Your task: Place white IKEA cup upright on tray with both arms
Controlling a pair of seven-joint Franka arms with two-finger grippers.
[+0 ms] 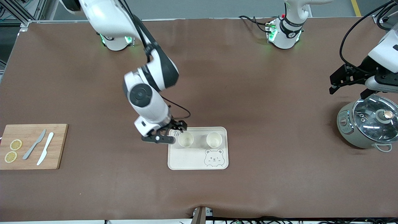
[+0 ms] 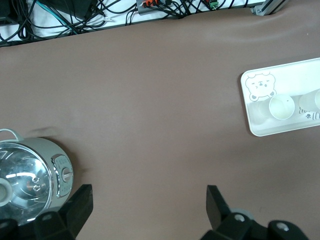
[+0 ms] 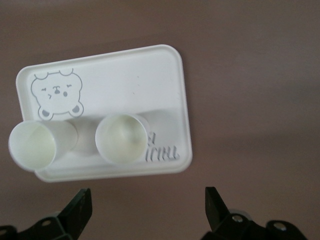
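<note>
I have two white cups standing upright on the tray [image 1: 198, 161], mouths up, side by side along the tray's edge farthest from the front camera: one cup [image 1: 185, 139] toward the right arm's end, over the lettering, and the other cup [image 1: 214, 139] toward the left arm's end, just above the bear face [image 1: 214, 158] printed in the tray's corner nearest the front camera. They stand near each other without touching, and both sit well inside the raised rim, which I judge is why neither should slide off. My right gripper [image 1: 169, 132] is already high above the tray's corner by the lettering, well clear of the cups, with its jaws spread wide and nothing between them; in the right wrist view the cup [image 3: 121, 138] stands free of both fingers [image 3: 77, 212], so I read this as a finished release, with the spread keeping the pads clear of the cup wall. My left gripper [image 1: 349, 81] waits up in the air over the grey cooking pot [image 1: 367, 126] at the left arm's end of the desk, jaws also spread and empty, well apart from the tray. A wooden cutting board [image 1: 31, 146] with two lemon slices [image 1: 13, 151] and two knives [image 1: 40, 146] lies at the right arm's end, untouched. To my eye the placing is done; what remains is carrying the lifted right gripper away to its own side.
</note>
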